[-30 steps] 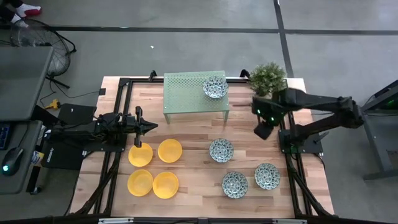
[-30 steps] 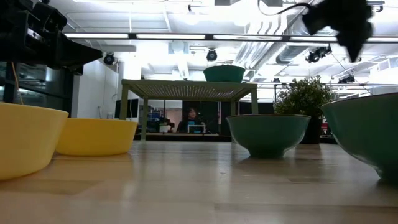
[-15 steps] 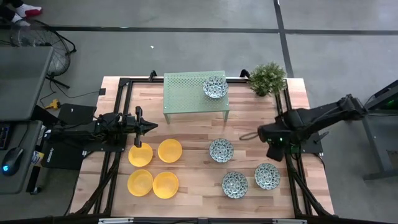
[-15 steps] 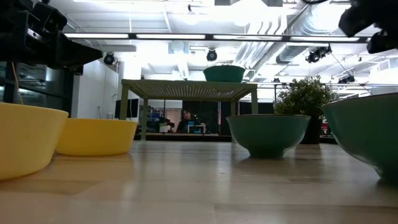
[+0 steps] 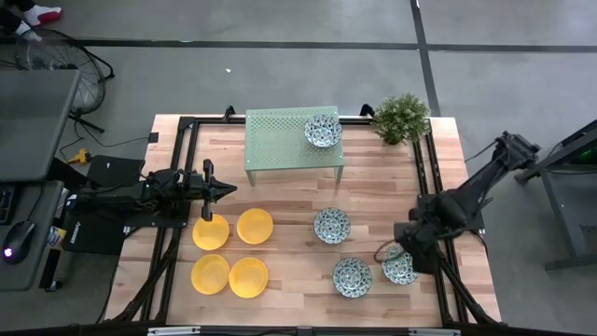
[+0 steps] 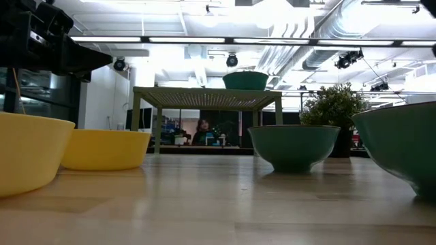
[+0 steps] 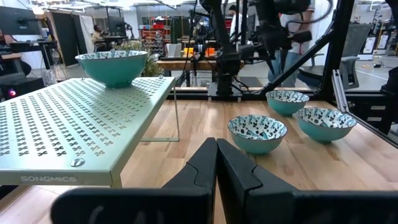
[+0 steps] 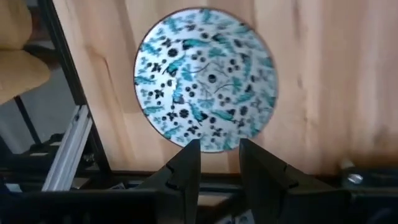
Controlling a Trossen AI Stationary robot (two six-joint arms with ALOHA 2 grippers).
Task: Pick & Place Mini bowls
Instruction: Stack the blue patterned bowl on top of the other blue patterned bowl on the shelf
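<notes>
Four yellow mini bowls (image 5: 255, 226) sit in a cluster on the table's left half. One patterned bowl (image 5: 323, 130) stands on top of the pale green rack (image 5: 280, 140). Three more rest on the wood: one mid-table (image 5: 331, 225) and two near the front (image 5: 353, 276). My right gripper (image 5: 414, 251) hovers open above the rightmost patterned bowl (image 8: 205, 78), pointing down, its fingertips (image 8: 188, 158) over the rim. My left gripper (image 7: 216, 148) waits shut, level, above the yellow bowls.
A small potted plant (image 5: 401, 117) stands at the far right corner. The rack's legs (image 7: 176, 112) rest on the table's far middle. Black frame rails (image 5: 431, 187) run along both sides. Bare wood lies between the yellow and patterned bowls.
My right arm has swung from beside the potted plant toward the table's near edge. It has come down and tipped so the gripper now points down over the rightmost patterned bowl. It has dropped out of the low view. No bowl has moved.
</notes>
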